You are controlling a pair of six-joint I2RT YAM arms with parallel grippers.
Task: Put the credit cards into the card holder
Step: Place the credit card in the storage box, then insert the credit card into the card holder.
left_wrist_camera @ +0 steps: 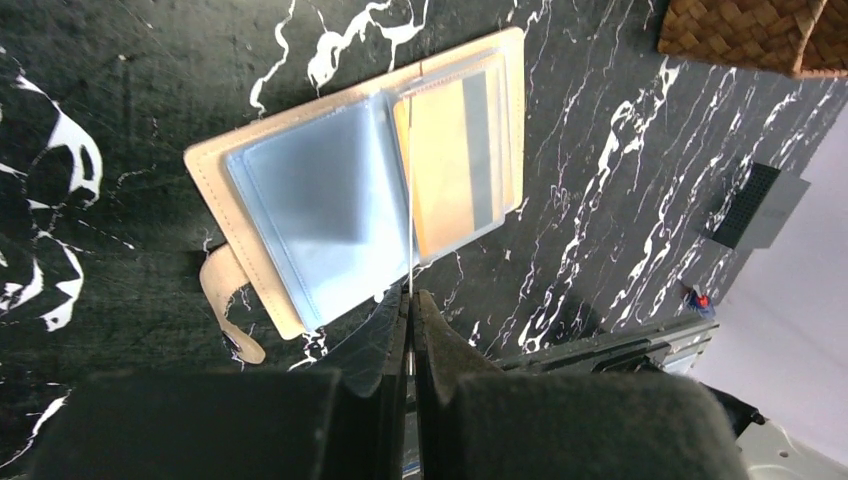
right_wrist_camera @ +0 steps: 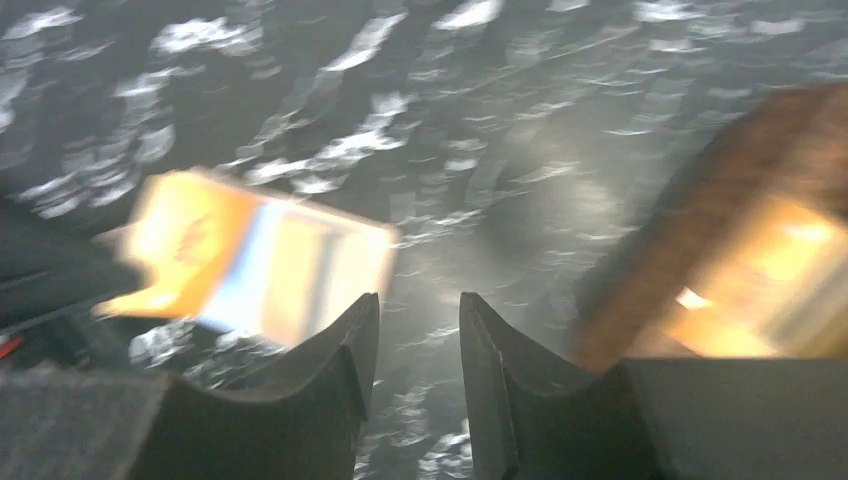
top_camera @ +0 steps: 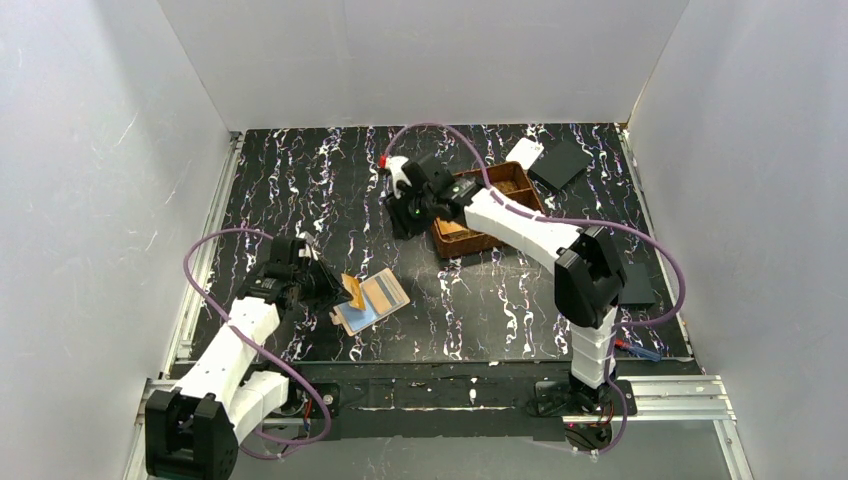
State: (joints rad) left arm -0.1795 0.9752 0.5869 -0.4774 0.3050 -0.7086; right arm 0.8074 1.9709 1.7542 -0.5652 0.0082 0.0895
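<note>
The card holder lies open on the black table in front of the left arm. In the left wrist view the card holder shows clear sleeves, and an orange card sits in the right sleeve. My left gripper is shut on an orange credit card standing on edge over the fold. That card shows edge-on above my left gripper. My right gripper is open and empty above the table, next to the basket. The blurred right wrist view shows my right gripper, the holder and orange cards in the basket.
A brown woven basket stands at the back centre-right, and it also shows in the left wrist view. A white piece and a black square lie behind it. Another black square lies at the right. White walls enclose the table.
</note>
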